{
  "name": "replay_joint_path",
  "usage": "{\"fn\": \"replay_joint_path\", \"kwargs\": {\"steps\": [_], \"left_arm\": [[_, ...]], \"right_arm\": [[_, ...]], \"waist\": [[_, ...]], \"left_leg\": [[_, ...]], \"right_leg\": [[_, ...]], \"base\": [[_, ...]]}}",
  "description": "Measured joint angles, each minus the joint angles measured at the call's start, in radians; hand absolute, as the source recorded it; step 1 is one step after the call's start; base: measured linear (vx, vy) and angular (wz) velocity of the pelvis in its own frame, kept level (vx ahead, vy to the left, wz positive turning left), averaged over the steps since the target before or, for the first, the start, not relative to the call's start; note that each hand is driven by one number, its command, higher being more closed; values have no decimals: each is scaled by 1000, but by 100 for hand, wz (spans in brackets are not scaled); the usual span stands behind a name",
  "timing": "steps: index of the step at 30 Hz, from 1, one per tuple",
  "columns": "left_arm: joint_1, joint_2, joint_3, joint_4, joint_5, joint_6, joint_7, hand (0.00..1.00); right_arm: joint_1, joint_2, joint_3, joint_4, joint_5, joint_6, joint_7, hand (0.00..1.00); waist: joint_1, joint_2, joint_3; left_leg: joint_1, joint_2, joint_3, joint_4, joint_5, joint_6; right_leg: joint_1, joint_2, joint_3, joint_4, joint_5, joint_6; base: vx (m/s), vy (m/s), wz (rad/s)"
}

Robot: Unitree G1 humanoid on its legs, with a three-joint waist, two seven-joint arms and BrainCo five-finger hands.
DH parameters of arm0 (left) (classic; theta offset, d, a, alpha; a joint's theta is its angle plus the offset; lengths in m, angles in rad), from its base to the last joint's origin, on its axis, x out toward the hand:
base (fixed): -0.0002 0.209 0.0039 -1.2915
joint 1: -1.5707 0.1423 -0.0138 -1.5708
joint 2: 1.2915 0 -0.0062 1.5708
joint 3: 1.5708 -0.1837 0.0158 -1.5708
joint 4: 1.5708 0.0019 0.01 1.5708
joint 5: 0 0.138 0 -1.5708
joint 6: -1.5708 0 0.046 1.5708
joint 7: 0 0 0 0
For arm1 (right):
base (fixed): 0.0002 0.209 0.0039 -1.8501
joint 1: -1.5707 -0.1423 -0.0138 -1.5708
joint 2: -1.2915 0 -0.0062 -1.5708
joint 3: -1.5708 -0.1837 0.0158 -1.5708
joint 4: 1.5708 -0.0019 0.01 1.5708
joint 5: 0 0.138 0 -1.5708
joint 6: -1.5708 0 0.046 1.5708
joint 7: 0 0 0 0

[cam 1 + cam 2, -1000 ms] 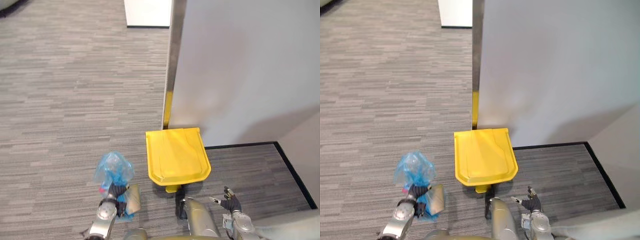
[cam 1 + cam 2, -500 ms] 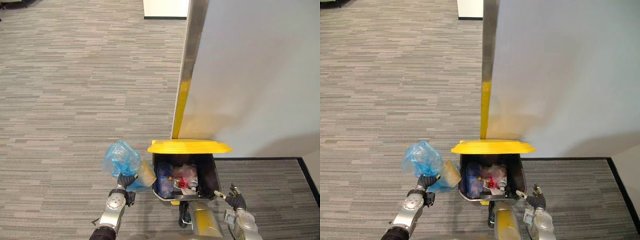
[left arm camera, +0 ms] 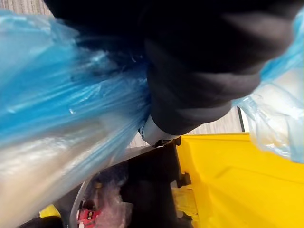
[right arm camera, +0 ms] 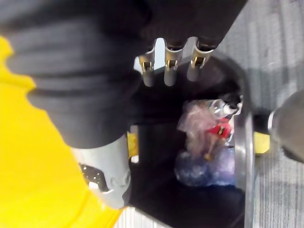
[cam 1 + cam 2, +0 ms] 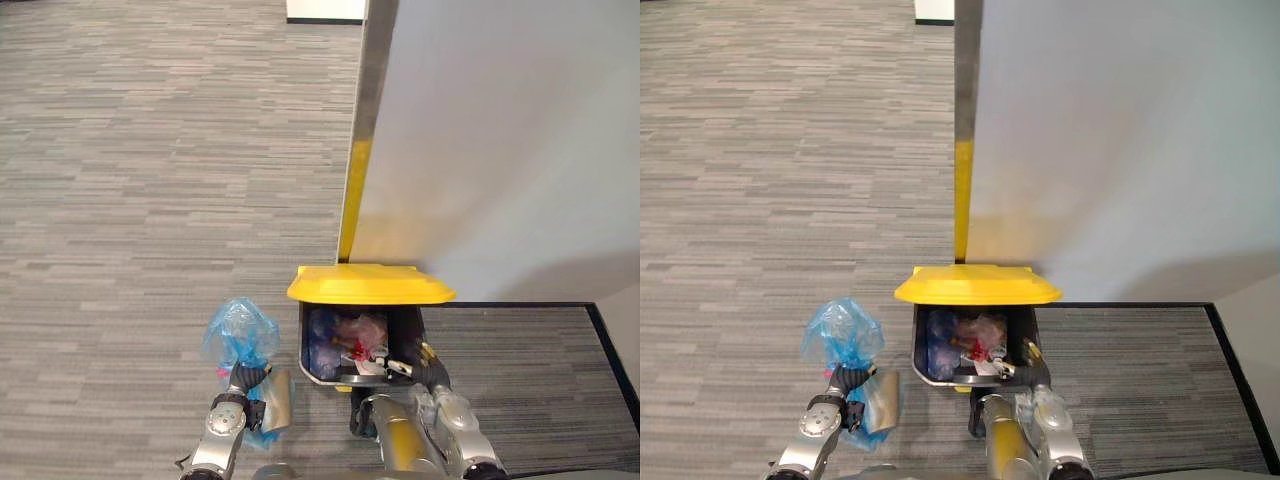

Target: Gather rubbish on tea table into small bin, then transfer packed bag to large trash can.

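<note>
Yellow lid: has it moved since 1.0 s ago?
Yes. The yellow lid has swung up off the large trash can, back toward the wall; before, it lay flat over the opening.

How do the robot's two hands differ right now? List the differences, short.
The left hand is curled round the neck of the translucent blue plastic bag; the right hand holds nothing, fingers straight. The left hand is left of the black bin with the raised yellow lid; the right hand is at its right rim, pointing inside. Both are close to the bin.
</note>
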Motion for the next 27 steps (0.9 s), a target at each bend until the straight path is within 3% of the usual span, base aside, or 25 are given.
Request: {"fn": "replay_joint_path", "kwargs": {"steps": [4, 7, 11, 14, 18, 24, 25, 26, 27], "left_arm": [[-13, 1, -11, -5, 0, -1, 1, 100], [-29, 1, -18, -52, -3, -14, 4, 100], [-53, 6, -38, -101, -7, -31, 8, 100], [-76, 20, -66, -144, -28, -36, 15, 100], [-77, 62, -79, -184, -67, -42, 25, 100], [-81, 72, -92, -248, -105, -45, 20, 100], [-82, 73, -99, -259, -122, -47, 21, 100], [-97, 75, -110, -264, -126, -58, 17, 100], [-100, 75, -109, -270, -127, -62, 15, 100]], "right_arm": [[-104, -15, 78, -24, -1, -13, -3, 0], [-218, -36, 119, -30, -26, -15, -24, 0], [-367, -80, 145, -31, -59, -10, -46, 0], [-535, -159, 146, -30, -79, -6, -71, 0], [-669, -212, 145, -16, -79, 2, -89, 0], [-757, -278, 144, 53, -78, 15, -90, 0], [-767, -284, 144, 55, -77, 17, -90, 0], [-781, -303, 140, 55, -77, 20, -90, 0], [-780, -311, 139, 60, -77, 19, -90, 0]], "waist": [[45, 12, 19], [46, 31, 65], [71, 26, 99], [72, 21, 146], [77, 1, 169], [77, -2, 203], [85, 13, 212], [93, 20, 231], [72, 9, 237]], "left_leg": [[-88, 11, -16, 78, -49, 12], [-142, 19, -55, 121, -52, 12], [-183, 33, -64, 155, -48, 5], [-211, 48, -81, 177, -46, -2], [-227, 73, -97, 180, -45, -11], [-240, 99, -109, 193, -45, -12], [-248, 122, -124, 183, -43, -5], [-249, 144, -107, 194, -30, -32], [-251, 127, -116, 205, -23, -44]], "right_leg": [[-45, 4, 2, -21, 47, 32], [-46, 25, 13, -71, 64, 57], [-61, 54, 17, -91, 98, 31], [-65, 64, 0, -107, 102, 23], [-56, 99, -10, -156, 102, 23], [-32, 125, -24, -203, 101, 24], [-32, 126, -41, -203, 82, 45], [-114, 125, 54, 79, 86, -129], [-92, 111, 124, 123, 62, -114]], "base": [[-188, -61, 2], [-171, -89, 17], [-97, -112, 3], [-73, -110, 7], [-54, -111, -5], [-47, -78, 0], [-67, -160, 1], [-35, -170, 36], [-20, -190, 47]]}}
